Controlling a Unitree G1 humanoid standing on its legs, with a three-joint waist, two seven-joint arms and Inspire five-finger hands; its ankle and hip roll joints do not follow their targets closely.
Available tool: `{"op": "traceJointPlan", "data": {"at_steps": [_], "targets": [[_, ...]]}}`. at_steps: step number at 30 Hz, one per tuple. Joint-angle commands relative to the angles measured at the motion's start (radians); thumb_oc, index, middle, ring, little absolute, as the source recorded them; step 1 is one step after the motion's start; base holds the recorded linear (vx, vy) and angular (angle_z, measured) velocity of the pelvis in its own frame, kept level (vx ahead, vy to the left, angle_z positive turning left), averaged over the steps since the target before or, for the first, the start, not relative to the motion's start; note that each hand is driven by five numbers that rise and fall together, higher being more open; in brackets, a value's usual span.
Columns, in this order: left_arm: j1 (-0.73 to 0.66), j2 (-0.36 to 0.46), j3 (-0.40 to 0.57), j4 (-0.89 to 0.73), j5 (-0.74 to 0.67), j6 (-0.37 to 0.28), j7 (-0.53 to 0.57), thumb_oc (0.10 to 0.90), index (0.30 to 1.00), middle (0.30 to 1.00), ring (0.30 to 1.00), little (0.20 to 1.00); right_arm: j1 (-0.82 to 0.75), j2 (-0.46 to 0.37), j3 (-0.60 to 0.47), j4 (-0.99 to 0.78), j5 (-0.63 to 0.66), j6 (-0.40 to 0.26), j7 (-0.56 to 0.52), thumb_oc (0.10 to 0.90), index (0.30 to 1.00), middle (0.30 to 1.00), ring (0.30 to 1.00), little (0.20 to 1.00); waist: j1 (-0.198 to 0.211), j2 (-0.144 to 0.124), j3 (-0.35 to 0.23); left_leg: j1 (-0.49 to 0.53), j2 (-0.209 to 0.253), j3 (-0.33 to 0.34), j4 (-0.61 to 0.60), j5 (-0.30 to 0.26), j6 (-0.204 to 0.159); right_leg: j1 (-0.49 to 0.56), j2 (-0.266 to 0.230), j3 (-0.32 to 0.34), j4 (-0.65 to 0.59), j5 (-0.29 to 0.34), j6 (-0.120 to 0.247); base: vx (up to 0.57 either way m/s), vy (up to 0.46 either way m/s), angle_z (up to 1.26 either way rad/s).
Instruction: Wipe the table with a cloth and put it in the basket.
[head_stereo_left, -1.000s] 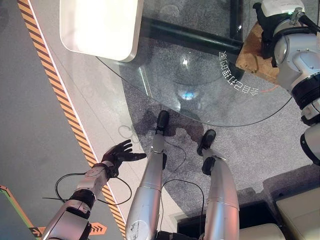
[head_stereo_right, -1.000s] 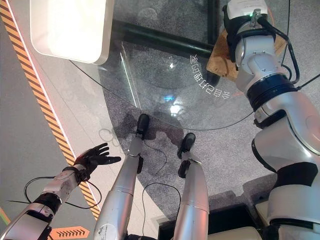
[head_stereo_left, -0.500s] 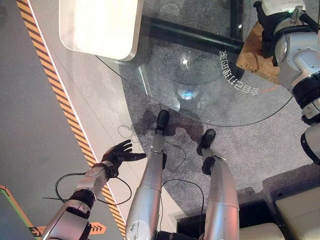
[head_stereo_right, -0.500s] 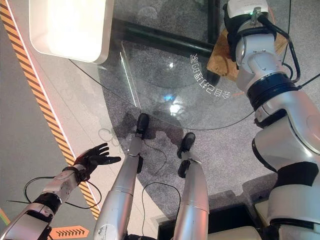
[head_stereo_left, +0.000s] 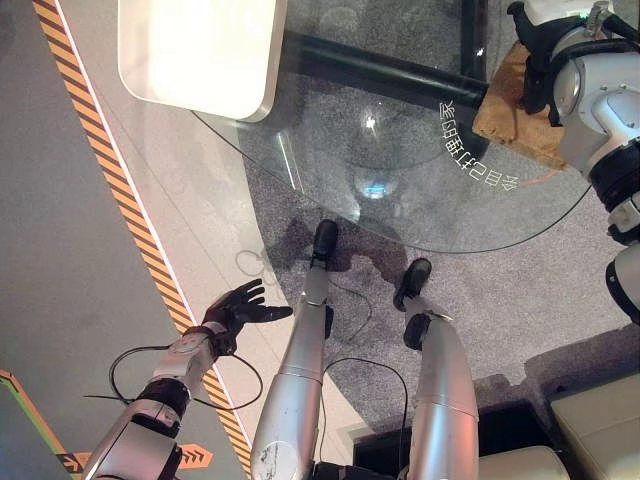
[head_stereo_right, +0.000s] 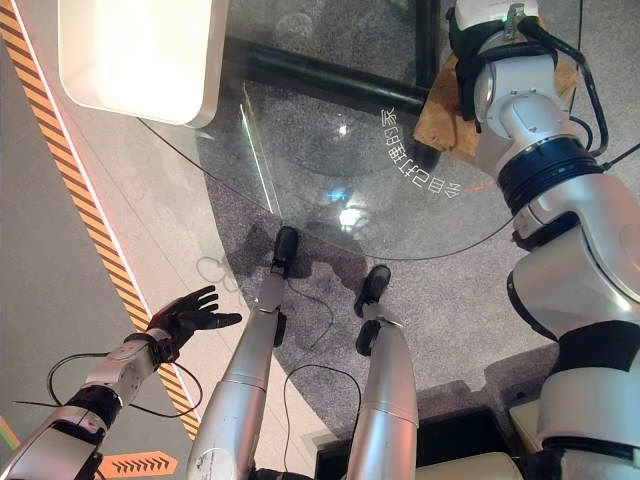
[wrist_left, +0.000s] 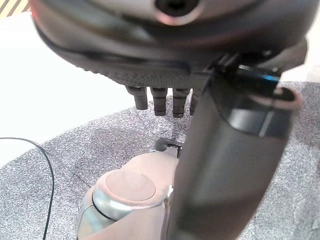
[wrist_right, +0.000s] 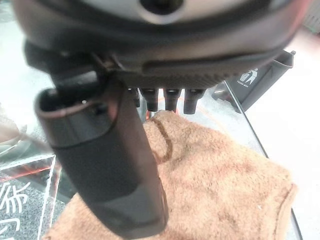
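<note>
The tan cloth (wrist_right: 220, 185) lies on the far right of the glass surface (head_stereo_left: 400, 190), right hand (wrist_right: 165, 100) fingers straight above it. Soft, light terry; bunch its middle. Left hand (head_stereo_left: 235, 308) hangs released.

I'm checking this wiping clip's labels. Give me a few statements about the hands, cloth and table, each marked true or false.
1. The right hand is over the tan cloth. True.
2. The cloth lies on the floor. False: it lies on the glass table.
3. The left hand holds the cloth. False: it is open, low beside the table, holding nothing.
4. The tabletop is see-through. True.
5. A dark bin stands past the cloth. True.
</note>
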Motion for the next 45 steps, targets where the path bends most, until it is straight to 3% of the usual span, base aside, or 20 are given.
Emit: {"op": "traceJointPlan", "data": {"at_steps": [1,19,45], "targets": [[0.084,0.053,0.032,0.013,0.008,0.001,-0.006,0.8,0.9,0.9,0.9,0.9,-0.019,-0.043,0.079,-0.009,-0.009,-0.024,0.038,0.1,0.3,0.3,0.3,0.2,-0.001,-0.006,-0.011,0.004,-0.088,0.03,0.12,-0.121,0.105,0.058,0.068,-0.012,-0.197,0.136,0.015,0.0,0.0,0.0],[0.088,0.067,0.038,0.01,0.005,0.008,-0.022,0.8,0.9,0.9,0.9,0.9,-0.032,-0.06,0.11,-0.016,-0.098,-0.023,0.095,0.1,0.3,0.3,0.3,0.2,-0.002,-0.01,-0.011,0.011,-0.087,0.031,0.114,-0.12,0.107,0.065,0.069,-0.014,-0.205,0.14,0.015,0.0,0.0,0.0],[0.09,0.076,0.044,0.022,0.01,0.017,-0.053,0.8,0.9,0.9,0.9,0.9,-0.031,-0.065,0.117,-0.005,-0.084,-0.025,0.138,0.1,0.3,0.3,0.3,0.2,-0.003,-0.012,-0.011,0.02,-0.087,0.035,0.108,-0.118,0.108,0.071,0.069,-0.015,-0.214,0.147,0.017,0.0,0.0,0.0]]}}
